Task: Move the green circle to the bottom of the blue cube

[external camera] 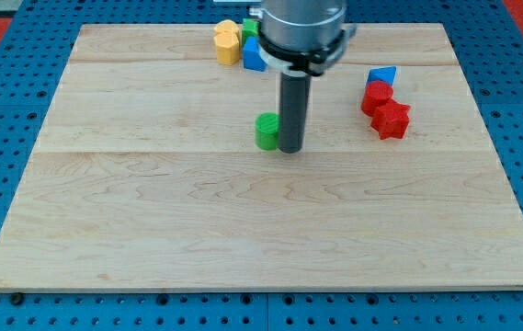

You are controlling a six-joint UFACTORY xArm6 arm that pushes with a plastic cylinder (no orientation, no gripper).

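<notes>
The green circle (267, 131) sits near the middle of the wooden board (261, 211), a little above centre. My tip (290, 148) stands right beside it, touching or nearly touching its right side. A blue cube (253, 55) lies at the view's top, just left of the rod's housing and partly hidden by it. It is well above the green circle.
A yellow block (227, 41) and a green block (249, 28) cluster with the blue cube at the top. At the view's right a small blue block (382, 75) sits above a red block (376, 96) and a red star (392, 119).
</notes>
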